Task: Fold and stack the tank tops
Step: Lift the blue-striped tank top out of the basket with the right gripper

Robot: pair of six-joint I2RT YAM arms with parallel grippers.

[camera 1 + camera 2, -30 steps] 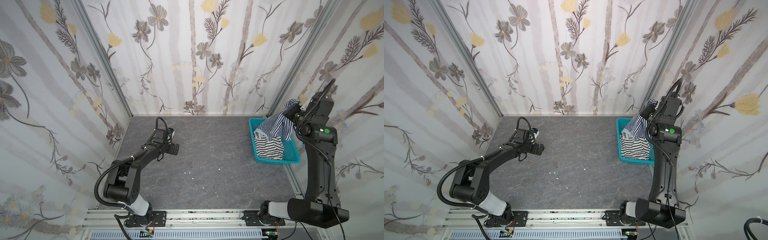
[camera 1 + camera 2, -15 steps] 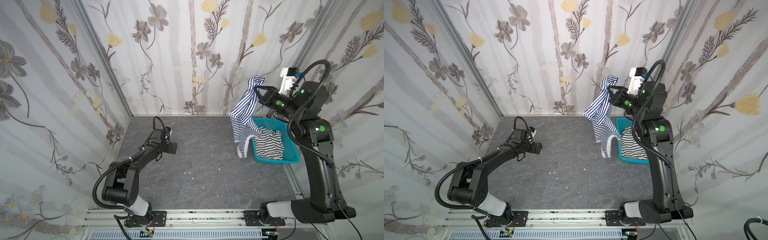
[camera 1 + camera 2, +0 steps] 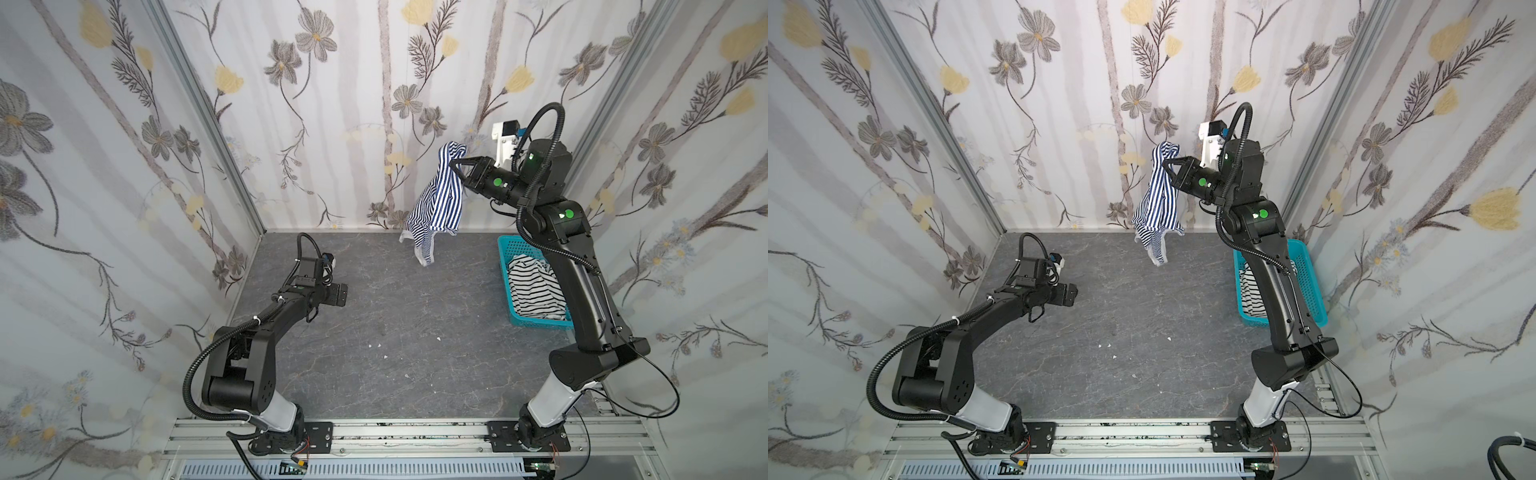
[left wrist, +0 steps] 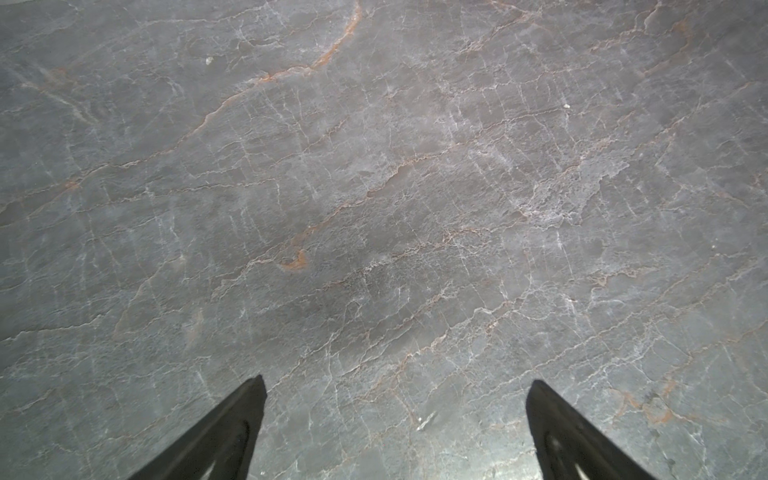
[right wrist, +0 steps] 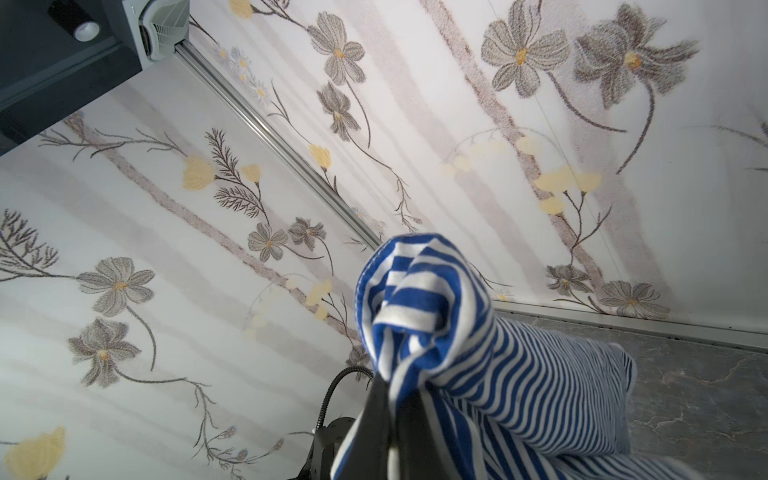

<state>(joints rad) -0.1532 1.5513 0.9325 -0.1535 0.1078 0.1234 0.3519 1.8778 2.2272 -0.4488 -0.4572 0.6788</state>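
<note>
High near the back wall, my right gripper (image 3: pixel 454 165) (image 3: pixel 1168 163) (image 5: pixel 390 388) is shut on the navy-and-white striped tank top (image 3: pixel 436 203) (image 3: pixel 1156 208) (image 5: pixel 490 357). The top hangs bunched in the air, its lowest end above the grey floor, left of the basket. The white tank top with wider black stripes (image 3: pixel 536 289) (image 3: pixel 1250 293) lies crumpled in the turquoise basket (image 3: pixel 509 249) (image 3: pixel 1308 282). Low over the left of the floor, my left gripper (image 3: pixel 341 294) (image 3: pixel 1073 294) (image 4: pixel 395 415) stands open. Only bare floor shows between its fingers (image 4: pixel 232 428).
Flowered walls enclose the grey marbled floor (image 3: pixel 395 324) on three sides. The basket sits against the right wall, partly behind my right arm (image 3: pixel 582 282). A few small white specks (image 3: pixel 378 345) lie mid-floor. A metal rail (image 3: pixel 395 432) runs along the front.
My right gripper has lifted the navy striped top out of the basket, up and leftward to the back wall. The left arm has shifted only slightly.
</note>
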